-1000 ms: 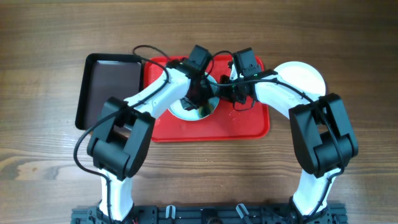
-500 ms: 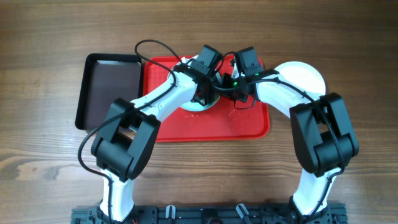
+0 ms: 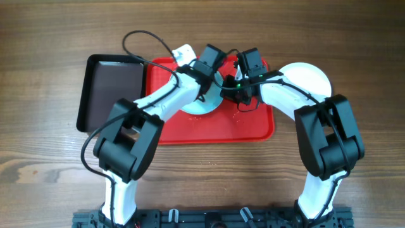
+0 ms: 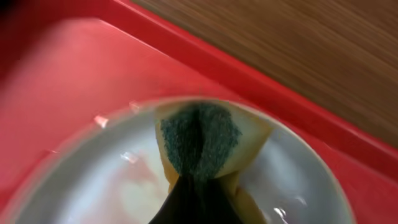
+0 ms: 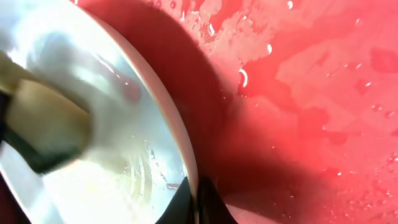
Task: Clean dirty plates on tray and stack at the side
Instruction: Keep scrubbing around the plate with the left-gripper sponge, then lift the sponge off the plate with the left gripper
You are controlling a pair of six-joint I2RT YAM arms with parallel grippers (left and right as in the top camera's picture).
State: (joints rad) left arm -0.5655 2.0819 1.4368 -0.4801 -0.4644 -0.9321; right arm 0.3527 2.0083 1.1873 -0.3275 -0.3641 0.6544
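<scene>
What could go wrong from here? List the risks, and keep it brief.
1. The right pincer pinches only the rim of the wet plate, so scrubbing may tug it loose.
2. The sponge in the left pincer sits near the plate's far edge and could slide off onto the red tray.
3. With water droplets on the tray, a released plate could skid.

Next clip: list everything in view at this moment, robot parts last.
tray plate: one, pale aqua-white, wet, on the red tray.
side plate: one seen, white, on the table right of the red tray, partly under the right arm.
red tray: one, red, wet, table centre.
brown tray: one, dark brown, black rim, left of the red tray.
sponge: one, yellow with green pad, on the tray plate.
table: one, brown wood.
left fingers: black, shut on sponge.
right fingers: black, pinching the tray plate's rim.
</scene>
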